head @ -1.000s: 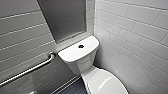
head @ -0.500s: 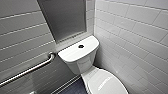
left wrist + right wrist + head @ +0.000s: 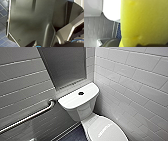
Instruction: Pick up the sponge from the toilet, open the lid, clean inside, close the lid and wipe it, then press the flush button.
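The white toilet [image 3: 82, 109] stands in the corner in the head view. Its lid [image 3: 105, 130] is down. The small dark flush button [image 3: 80, 93] sits in the middle of the tank top. In the right wrist view the bright yellow sponge [image 3: 144, 22] shows very large and close to the camera, held in my right gripper. Beside the sponge is a white rounded part of the toilet [image 3: 111, 8]. In the left wrist view I see my own dark body panel and nothing held.
A steel grab bar [image 3: 27, 118] runs along the tiled wall to the left of the tank. A grey panel [image 3: 65, 64] hangs above the tank. White tiled walls close in on both sides. The floor [image 3: 75, 135] is dark blue tile.
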{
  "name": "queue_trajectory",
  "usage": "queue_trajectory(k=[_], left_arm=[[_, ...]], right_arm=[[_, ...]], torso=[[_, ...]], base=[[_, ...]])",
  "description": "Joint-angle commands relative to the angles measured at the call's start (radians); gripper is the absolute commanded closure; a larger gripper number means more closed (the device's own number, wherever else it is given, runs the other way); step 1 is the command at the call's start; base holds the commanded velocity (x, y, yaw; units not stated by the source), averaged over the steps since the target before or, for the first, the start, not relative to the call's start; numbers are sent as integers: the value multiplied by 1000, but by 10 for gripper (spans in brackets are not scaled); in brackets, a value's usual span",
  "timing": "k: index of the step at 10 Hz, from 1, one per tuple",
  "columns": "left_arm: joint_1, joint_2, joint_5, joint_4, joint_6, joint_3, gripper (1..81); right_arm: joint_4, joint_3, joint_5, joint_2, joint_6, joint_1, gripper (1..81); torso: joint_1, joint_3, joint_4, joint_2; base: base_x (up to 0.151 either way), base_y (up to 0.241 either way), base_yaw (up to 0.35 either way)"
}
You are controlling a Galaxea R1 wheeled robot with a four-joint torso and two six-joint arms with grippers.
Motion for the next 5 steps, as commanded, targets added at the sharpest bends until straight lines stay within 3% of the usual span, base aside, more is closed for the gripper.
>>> queue_trajectory(k=[1, 5], left_arm=[[8, 2, 78, -3, 7, -14, 10], [21, 39, 84, -3, 7, -77, 10]], right_arm=[[47, 113, 12, -92, -3, 154, 811], [197, 103, -52, -75, -3, 407, 811]], torso=[[0, 0, 0, 0], [0, 0, 0, 0]], base=[[0, 0, 0], [0, 0, 0]])
